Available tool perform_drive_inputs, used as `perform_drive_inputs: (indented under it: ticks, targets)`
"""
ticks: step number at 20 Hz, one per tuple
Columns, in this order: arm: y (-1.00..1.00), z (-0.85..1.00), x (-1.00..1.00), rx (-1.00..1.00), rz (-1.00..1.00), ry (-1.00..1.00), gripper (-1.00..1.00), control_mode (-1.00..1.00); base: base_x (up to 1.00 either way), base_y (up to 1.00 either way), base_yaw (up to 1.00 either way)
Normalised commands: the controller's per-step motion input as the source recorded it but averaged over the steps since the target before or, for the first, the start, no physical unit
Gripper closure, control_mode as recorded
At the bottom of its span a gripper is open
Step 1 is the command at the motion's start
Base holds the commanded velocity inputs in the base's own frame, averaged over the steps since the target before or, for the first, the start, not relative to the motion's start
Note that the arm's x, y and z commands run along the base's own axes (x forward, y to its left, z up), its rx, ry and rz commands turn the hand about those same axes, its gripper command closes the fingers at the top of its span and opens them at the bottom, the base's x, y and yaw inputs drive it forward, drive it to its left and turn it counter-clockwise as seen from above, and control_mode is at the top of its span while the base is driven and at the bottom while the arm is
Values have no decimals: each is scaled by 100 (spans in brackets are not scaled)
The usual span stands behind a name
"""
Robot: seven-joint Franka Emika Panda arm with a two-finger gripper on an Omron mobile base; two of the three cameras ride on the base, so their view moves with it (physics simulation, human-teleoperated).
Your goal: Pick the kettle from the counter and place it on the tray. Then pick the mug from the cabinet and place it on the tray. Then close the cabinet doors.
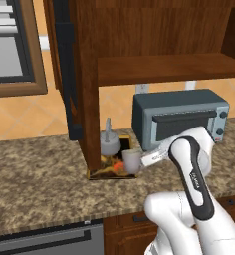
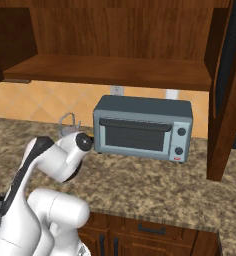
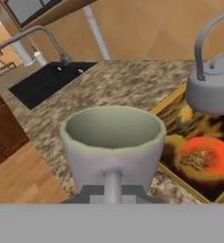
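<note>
Speckled granite desk [image 1: 35, 184] under a dark wall cabinet [image 1: 139, 30], toaster oven [image 1: 179, 117] at the back, sink [image 3: 47, 80] off to one side in the hand view.

Kettle [image 1: 109, 142] already standing on the tray [image 1: 102, 173], at the far end of it; first step done. Mug [image 3: 113, 142] out of the cabinet, carried by its handle just in front of the hand camera, fingers [image 3: 113, 197] pressed tight around that handle (tips themselves mostly hidden under the mug, so exact contact hard to read). From the left base view, mug [image 1: 131, 160] low over the near end of the tray, beside the kettle; touching the tray or a little above it cannot be told. From the hand view, patterned tray floor [image 3: 199, 156] to one side of the mug rather than squarely beneath.

Second step judged nearly complete: setting down and letting go left. Doors [image 2: 230, 65] swung wide on both sides, so closing them entirely left to do. Risk at release: mug near the tray rim, could catch it and tip.
</note>
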Motion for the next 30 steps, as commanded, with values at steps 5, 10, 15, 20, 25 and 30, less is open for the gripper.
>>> perform_drive_inputs:
  ticks: [5, 10, 15, 20, 25, 30]
  targets:
    - [17, -34, 45, -10, 0, -23, 100, -100, 0, 0, 0]
    - [11, -29, 47, -5, 0, -7, 100, -100, 0, 0, 0]
    - [12, -42, 35, -9, 0, 0, 100, -100, 0, 0, 0]
    - [8, -39, 25, -5, 0, 0, 100, -100, 0, 0, 0]
    - [3, -35, 14, 0, 0, 0, 100, -100, 0, 0, 0]
    - [2, -37, 18, 0, 0, 0, 100, -100, 0, 0, 0]
